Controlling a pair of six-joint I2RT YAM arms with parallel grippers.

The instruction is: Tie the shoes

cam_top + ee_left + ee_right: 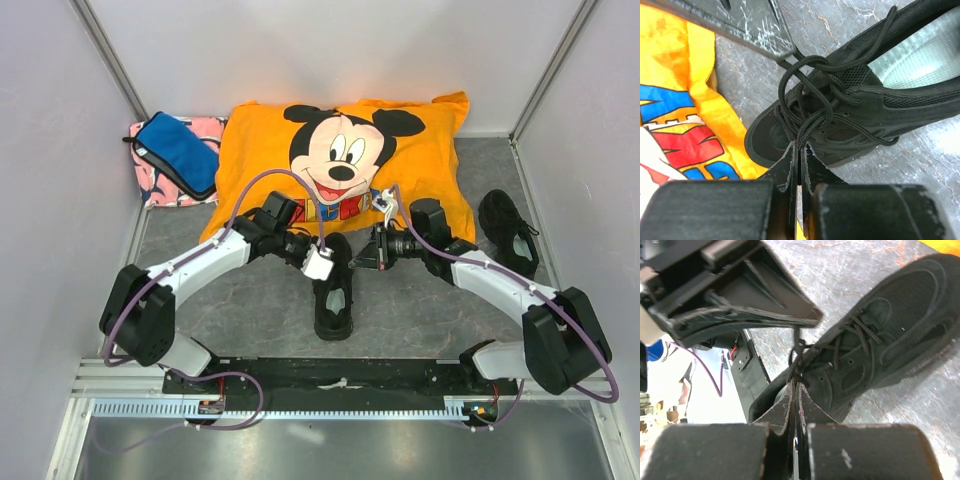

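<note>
The middle shoe (333, 295) lay on the table (250, 310), toe pointing away from me toward the orange pillow (260, 150) and heel toward the black base rail (340, 375). Its laces (810, 125) sat in loose loops over the tongue, not yet drawn into a bow.

My left hand (799, 150) was pressed together, with a lace strand pinched between its tips just above the toe. My right hand (795, 387) was likewise clamped on a lace strand, coming in from the shoe's other side. The two hands hung close together over the laced front of the shoe, and each showed up in the other's wrist view.

The toe lay just beside the pillow's near edge, so there was little room behind it. Bare table lay on either side of the shoe, between my two arms. The second shoe (510, 232) lay well apart to the right, by the pillow's right corner and near the right wall (590, 150). At the far left, a blue pouch (178, 152) rested on a pink cloth (150, 190), against the left wall and touching the pillow's left end.
</note>
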